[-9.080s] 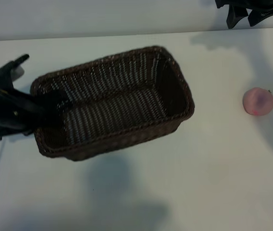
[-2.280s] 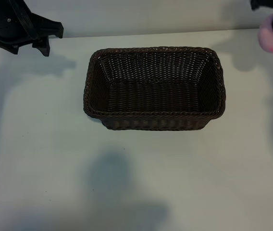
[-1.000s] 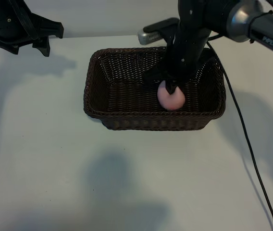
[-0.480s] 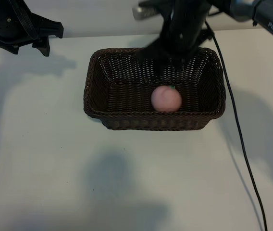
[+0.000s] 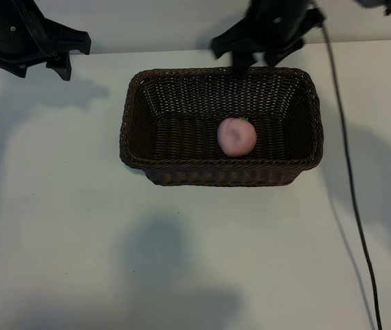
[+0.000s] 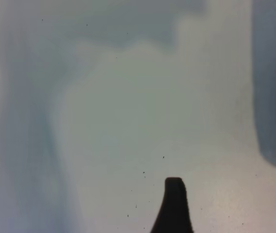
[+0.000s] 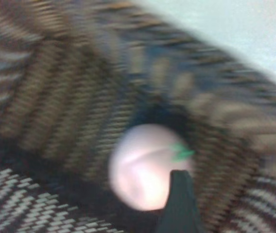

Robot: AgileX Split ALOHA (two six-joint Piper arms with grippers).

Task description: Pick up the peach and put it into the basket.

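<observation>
The pale pink peach lies free on the floor of the dark brown wicker basket, right of its middle and close to the near wall. My right gripper hangs open above the basket's far rim, apart from the peach and holding nothing. In the right wrist view the peach with its green stem sits below against the woven wall, and one dark fingertip shows in front of it. My left gripper is parked open at the far left corner over bare table, one fingertip showing.
The right arm's black cable runs down the table on the basket's right side. White tabletop spreads in front of the basket and to both sides. Shadows of the arms fall on it.
The right gripper has let go of the peach and risen back from inside the basket to above its far rim. The peach dropped and settled on the basket floor. The left arm stayed still.
</observation>
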